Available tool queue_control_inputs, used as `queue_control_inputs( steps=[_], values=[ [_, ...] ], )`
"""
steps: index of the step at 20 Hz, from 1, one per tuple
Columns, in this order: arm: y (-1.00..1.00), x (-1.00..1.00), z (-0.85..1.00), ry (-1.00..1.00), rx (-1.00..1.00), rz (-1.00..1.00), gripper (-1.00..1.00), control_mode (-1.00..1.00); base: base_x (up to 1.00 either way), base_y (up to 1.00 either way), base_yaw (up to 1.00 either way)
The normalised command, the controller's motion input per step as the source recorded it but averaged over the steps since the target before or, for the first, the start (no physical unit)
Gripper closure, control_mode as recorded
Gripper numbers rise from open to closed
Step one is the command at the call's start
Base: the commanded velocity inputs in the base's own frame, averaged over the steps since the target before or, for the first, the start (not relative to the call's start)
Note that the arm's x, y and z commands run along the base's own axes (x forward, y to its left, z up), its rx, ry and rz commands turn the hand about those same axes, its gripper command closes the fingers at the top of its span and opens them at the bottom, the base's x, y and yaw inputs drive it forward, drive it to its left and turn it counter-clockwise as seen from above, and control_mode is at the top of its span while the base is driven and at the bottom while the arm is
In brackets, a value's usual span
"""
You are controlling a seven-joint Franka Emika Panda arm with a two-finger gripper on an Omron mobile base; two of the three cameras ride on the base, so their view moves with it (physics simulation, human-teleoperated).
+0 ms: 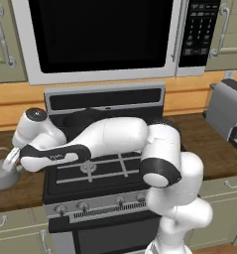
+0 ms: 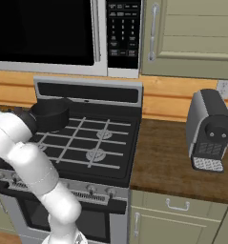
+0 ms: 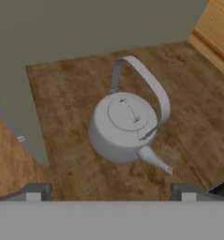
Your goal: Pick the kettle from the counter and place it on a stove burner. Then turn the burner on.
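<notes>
1. The counter [image 1: 21, 191], dark brown wood-grain, left of my stove [image 1: 105, 171]; the kettle [image 3: 125, 126] stands upright on it, handle arched over the lid.
2. The same counter right of the stove; a grey coffee machine [image 2: 210, 131] stands on it near the wall.

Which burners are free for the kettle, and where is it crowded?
Both front burners and the rear right one lie bare under the grates. The rear left is taken by the black pot. The kettle sits on the counter, open pincer above.
</notes>
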Motion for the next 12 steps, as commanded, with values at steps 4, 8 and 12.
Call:
queue_control_inputs(
  steps=[4, 8, 12],
  values=[
    [0.20, 0.33, -0.08, 0.00, -0.04, 0.00, -1.00, -1.00, 0.00, 0.00, 0.00],
    [0.07, 0.39, 0.00, 0.00, 0.00, -0.01, -1.00, -1.00, 0.00, 0.00, 0.00],
    [0.07, 0.34, 0.00, 0.01, 0.00, -0.02, -1.00, -1.00, 0.00, 0.00, 0.00]
  ],
)
